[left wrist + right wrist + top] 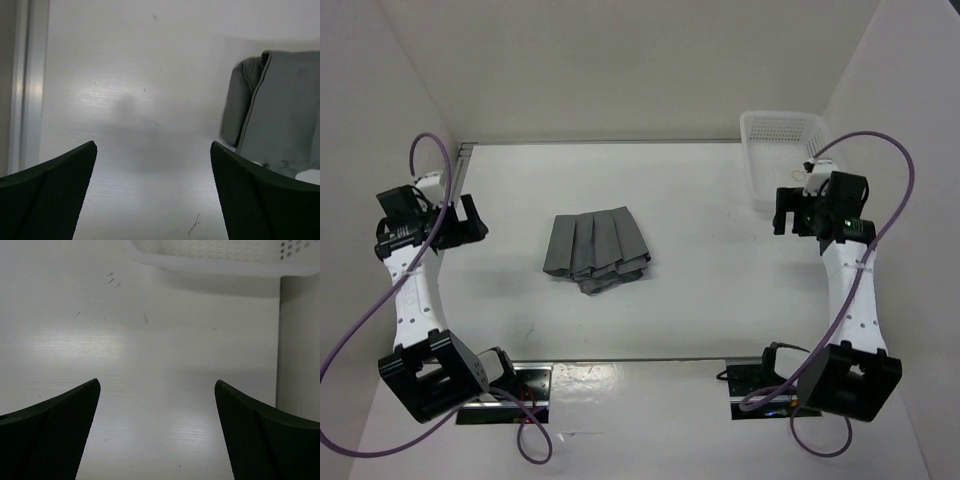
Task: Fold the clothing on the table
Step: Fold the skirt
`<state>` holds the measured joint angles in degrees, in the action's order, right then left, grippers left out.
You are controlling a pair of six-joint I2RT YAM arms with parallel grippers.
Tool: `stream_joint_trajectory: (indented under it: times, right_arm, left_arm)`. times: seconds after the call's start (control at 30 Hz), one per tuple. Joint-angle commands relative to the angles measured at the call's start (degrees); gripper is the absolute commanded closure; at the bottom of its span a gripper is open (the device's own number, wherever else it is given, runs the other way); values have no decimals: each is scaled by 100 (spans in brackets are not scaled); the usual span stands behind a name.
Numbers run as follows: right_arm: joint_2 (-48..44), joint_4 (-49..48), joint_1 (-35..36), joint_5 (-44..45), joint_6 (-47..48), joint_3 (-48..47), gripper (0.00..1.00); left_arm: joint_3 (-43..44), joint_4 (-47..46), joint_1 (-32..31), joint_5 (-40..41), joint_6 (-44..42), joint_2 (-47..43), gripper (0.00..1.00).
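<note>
The clothing (595, 247) is a dark grey pleated garment lying folded in a compact bundle near the middle of the white table (700, 300). The left wrist view catches its edge (280, 120) at the right. My left gripper (472, 220) hovers over the table's left side, well apart from the garment, jaws open and empty (153, 147). Over at the right side, close to the basket, my right gripper (790, 212) is also open with nothing between its fingers (157, 385).
A white mesh basket (782, 150) stands at the back right corner, its rim (210, 260) just ahead of the right gripper. A metal rail (25, 85) runs along the table's left edge. White walls enclose the table on three sides.
</note>
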<state>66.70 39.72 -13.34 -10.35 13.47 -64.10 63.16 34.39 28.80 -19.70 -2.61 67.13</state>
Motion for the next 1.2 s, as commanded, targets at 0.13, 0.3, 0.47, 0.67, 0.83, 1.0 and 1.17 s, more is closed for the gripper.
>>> stream_joint_trajectory:
  times: [0.13, 0.3, 0.47, 0.67, 0.83, 1.0, 1.17]
  right_arm:
    - [-762, -1301, -1643, -1037, -626, 880, 1]
    - [-1159, -1283, -2374, -1417, -425, 1215, 1]
    - [-1220, -1441, -2375, -1706, -302, 1356, 1]
    - [-1465, -1336, -2375, -2172, -127, 1356, 1]
    - [-2414, -1125, -2375, -2481, 76, 1381, 1]
    - [-3635, -1405, -2375, -2095, -46, 1619, 1]
    - [-3629, -1529, -2375, -2147, -99, 1620, 1]
  left_arm:
    - [-251, -161, 38, -95, 41, -271, 0]
    - [-251, -214, 38, -95, 41, -524, 0]
    - [-663, -521, 144, -95, 165, -1454, 0]
    - [-1402, -969, 320, -699, 296, -2703, 0]
    - [-1534, -1285, 320, -579, 411, -2645, 0]
    - [-1780, -1541, 425, -456, 358, -2591, 0]
    - [-1780, -1541, 478, -403, 358, -2530, 0]
